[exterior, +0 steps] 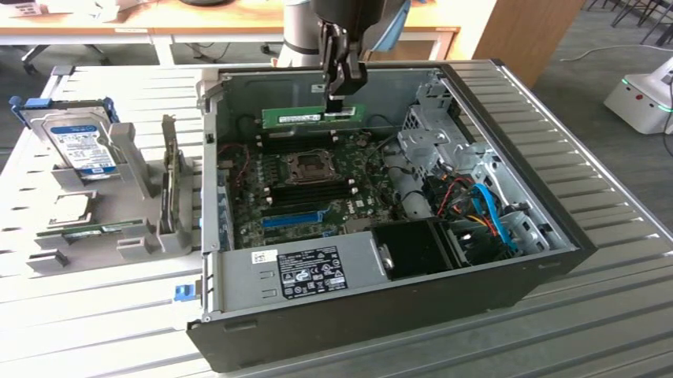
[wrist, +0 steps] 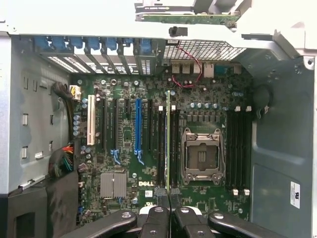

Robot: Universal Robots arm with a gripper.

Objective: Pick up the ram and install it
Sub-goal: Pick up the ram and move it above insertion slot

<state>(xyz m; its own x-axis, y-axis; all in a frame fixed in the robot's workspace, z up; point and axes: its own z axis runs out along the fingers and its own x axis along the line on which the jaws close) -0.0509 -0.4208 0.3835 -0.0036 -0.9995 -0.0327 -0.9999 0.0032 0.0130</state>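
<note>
Pincer point(exterior: 339, 105) clamped on one ram point(exterior: 295, 117), held on edge above motherboard point(exterior: 315, 193), one open computer case point(exterior: 547, 228)

End effector point(exterior: 339, 107) clamped on ram point(exterior: 295, 117), over mobo point(exterior: 352, 197), open PC case point(exterior: 368, 323)

We lose the arm point(exterior: 312, 31) at the exterior view's top edge. The gripper point(exterior: 340, 104) covers part of the ram point(exterior: 295, 117) along its upper edge. The print on the white label point(exterior: 312, 273) inside the computer case point(exterior: 421, 311) is too small for us to read. In the wrist view we see the ram point(wrist: 168, 144) edge-on, its chips hidden.
</note>
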